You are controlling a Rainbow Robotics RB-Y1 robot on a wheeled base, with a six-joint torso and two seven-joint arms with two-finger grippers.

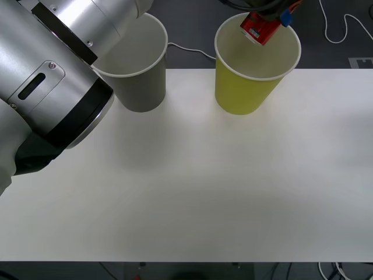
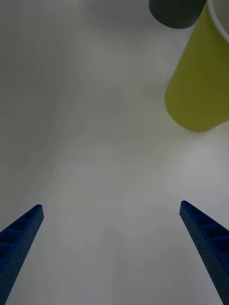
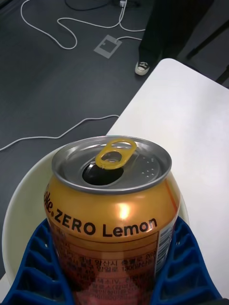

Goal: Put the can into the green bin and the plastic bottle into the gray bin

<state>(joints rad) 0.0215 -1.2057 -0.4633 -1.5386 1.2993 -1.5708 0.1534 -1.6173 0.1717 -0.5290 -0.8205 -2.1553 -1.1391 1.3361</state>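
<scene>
My left gripper (image 3: 114, 286) is opening around the can (image 3: 114, 209), an orange-gold can with a silver top and a gold tab. In the front view the can (image 1: 258, 28) hangs tilted over the mouth of the green bin (image 1: 247, 87), a yellow-green cup at the table's far edge. Its white rim (image 3: 19, 205) curves under the can. The gray bin (image 1: 143, 87) stands to its left. My right gripper (image 2: 112, 257) is open above bare table, with the green bin (image 2: 200, 90) and gray bin (image 2: 174, 12) ahead of it. The plastic bottle is out of view.
My left arm's big silver link (image 1: 52, 76) covers the front view's left side and part of the gray bin's rim. The white table (image 1: 204, 186) stretches wide in front of both cups. Cables (image 3: 57, 28) and a person's shoe (image 3: 143, 68) lie on the dark floor beyond.
</scene>
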